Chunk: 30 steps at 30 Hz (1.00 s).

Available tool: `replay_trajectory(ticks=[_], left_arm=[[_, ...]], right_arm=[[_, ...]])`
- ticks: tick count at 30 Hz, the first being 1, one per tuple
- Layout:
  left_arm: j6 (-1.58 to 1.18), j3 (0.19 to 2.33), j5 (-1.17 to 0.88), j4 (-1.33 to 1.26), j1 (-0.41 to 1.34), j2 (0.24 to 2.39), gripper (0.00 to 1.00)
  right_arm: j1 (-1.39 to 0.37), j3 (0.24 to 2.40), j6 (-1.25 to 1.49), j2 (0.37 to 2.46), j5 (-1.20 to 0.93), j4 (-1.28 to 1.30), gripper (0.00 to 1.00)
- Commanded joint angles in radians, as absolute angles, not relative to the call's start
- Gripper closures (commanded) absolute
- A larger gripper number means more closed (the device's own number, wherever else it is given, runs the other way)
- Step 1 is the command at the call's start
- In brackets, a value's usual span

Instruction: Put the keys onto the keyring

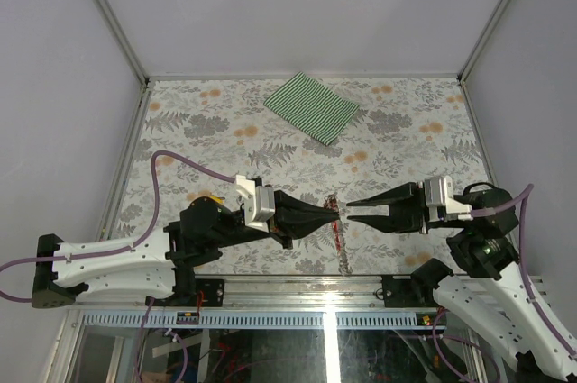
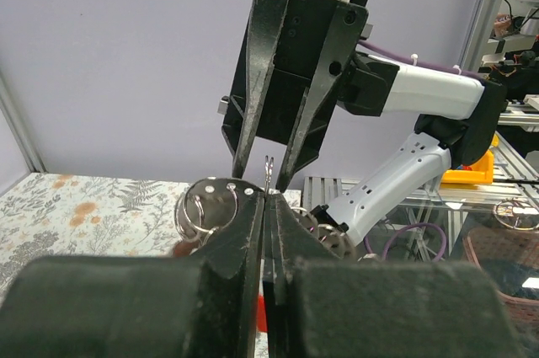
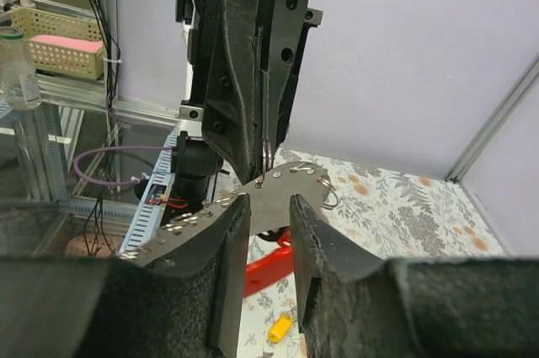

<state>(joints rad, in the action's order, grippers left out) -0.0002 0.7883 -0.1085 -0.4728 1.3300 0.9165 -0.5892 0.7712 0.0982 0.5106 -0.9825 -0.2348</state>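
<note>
two-handed moment: clamps left gripper (image 1: 330,212) shut on silver metal ring of thin red strap keyring (image 3: 268,267), holds right gripper (image 1: 349,211) jaws apart just opposite left gripper, shows small yellow-headed key (image 3: 280,328) lying below left gripper.

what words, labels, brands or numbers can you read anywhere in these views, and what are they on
No text can be read in any of the three views.
On the bottle at the left edge of the right wrist view, any label is too blurred to read.
The green striped cloth shows stripes only, no writing.
</note>
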Motion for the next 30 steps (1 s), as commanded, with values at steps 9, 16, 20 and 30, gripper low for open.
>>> replay_trajectory(ticks=[9, 16, 20, 30], left_arm=[[-0.009, 0.800, -0.130, -0.565, 1.335, 0.918, 1.00], [-0.011, 0.805, -0.133, -0.567, 1.336, 0.926, 1.00], [-0.012, 0.805, -0.133, -0.567, 1.336, 0.928, 1.00], [-0.014, 0.812, -0.137, -0.576, 1.335, 0.936, 1.00]], right_arm=[[-0.589, 0.773, 0.165, 0.540, -1.016, -0.358, 0.70], [-0.590, 0.768, 0.194, 0.549, -1.029, -0.387, 0.70], [-0.589, 0.767, 0.205, 0.555, -1.038, -0.394, 0.71], [-0.589, 0.763, 0.212, 0.561, -1.048, -0.390, 0.76]])
